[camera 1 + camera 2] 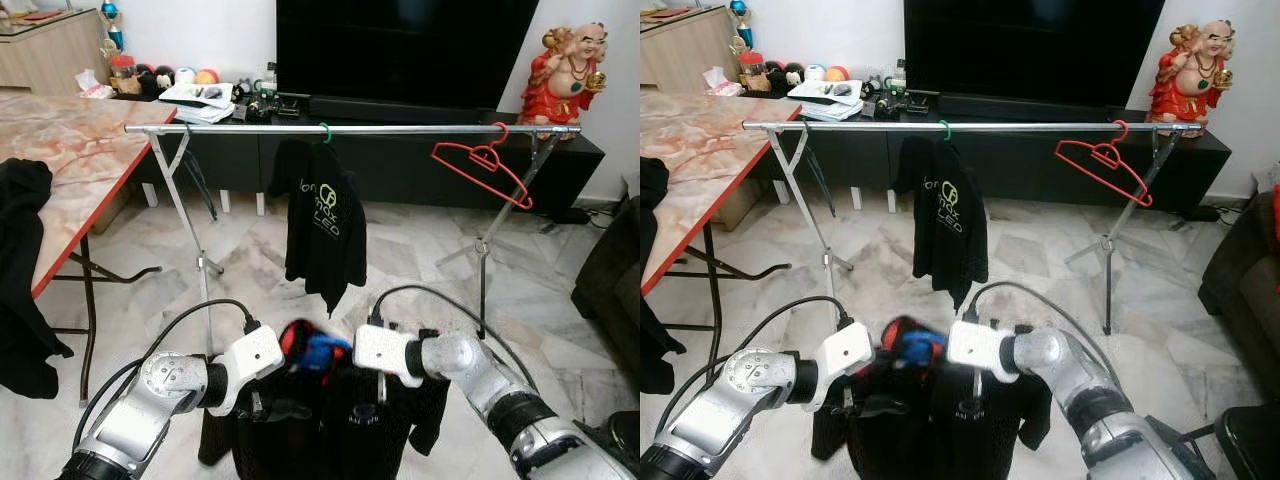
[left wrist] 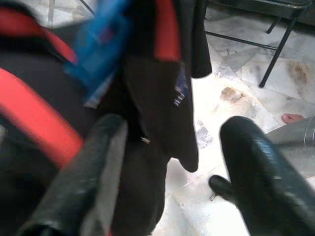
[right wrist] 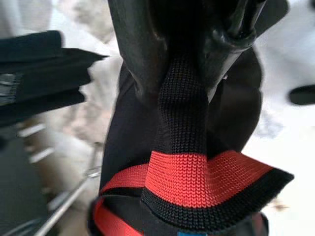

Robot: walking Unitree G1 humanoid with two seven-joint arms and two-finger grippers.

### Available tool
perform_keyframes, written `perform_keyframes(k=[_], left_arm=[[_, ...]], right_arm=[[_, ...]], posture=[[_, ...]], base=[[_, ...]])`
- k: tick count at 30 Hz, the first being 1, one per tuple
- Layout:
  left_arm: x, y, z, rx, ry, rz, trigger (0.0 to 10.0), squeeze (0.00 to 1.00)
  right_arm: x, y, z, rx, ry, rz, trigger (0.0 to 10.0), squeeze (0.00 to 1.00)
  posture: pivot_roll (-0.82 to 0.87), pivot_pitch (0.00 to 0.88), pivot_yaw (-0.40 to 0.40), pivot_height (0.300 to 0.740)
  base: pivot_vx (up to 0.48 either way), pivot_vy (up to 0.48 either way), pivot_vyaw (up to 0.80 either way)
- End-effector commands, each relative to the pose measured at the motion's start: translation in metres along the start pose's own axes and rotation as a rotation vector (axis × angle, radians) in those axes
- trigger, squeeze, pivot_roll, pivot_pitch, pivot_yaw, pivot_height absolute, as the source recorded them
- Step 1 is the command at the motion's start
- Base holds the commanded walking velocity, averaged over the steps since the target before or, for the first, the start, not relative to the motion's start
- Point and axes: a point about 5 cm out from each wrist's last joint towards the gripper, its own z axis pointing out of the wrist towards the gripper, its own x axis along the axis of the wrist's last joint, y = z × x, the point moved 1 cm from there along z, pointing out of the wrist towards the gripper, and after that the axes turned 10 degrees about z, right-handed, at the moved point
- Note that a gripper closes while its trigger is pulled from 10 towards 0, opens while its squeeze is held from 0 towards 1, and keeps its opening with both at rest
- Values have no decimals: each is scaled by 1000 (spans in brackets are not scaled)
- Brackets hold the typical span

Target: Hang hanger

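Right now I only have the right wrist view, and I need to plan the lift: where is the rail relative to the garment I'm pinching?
Observer: The rail runs across straight ahead, higher than the held garment, which the right gripper pinches by its black-and-red collar.
Operator: Anything hanging on it?
Observer: A black shirt hangs near the middle, and an empty red hanger hangs tilted near the rail's right end, with bare rail between them.
Operator: And my other arm?
Observer: The left gripper is open, right beside the held garment.
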Motion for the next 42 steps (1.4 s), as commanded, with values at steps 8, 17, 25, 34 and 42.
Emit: perform_keyframes(k=[8,17,25,34,42], left_arm=[[10,-2,-2,-6,24,23,4784,0],[29,-27,-26,119,134,9,10000,0],[29,-23,-24,83,160,-6,10000,1000],[12,-15,-13,51,101,-48,10000,1000],[6,-17,-15,55,88,-68,10000,1000]], right_arm=[[5,10,-1,-71,16,15,0,0],[-7,-1,-1,3,-33,-12,0,0],[-6,-13,3,89,3,5,0,0],[0,-18,-1,181,48,-23,0,0],[0,-22,-2,217,57,-30,0,0]], posture=[[80,0,-80,740],[90,0,-84,740],[87,0,-83,740],[74,0,-83,740],[75,0,-87,740]], base=[[0,0,0],[0,0,0],[0,0,0],[0,0,0],[0,0,0]])
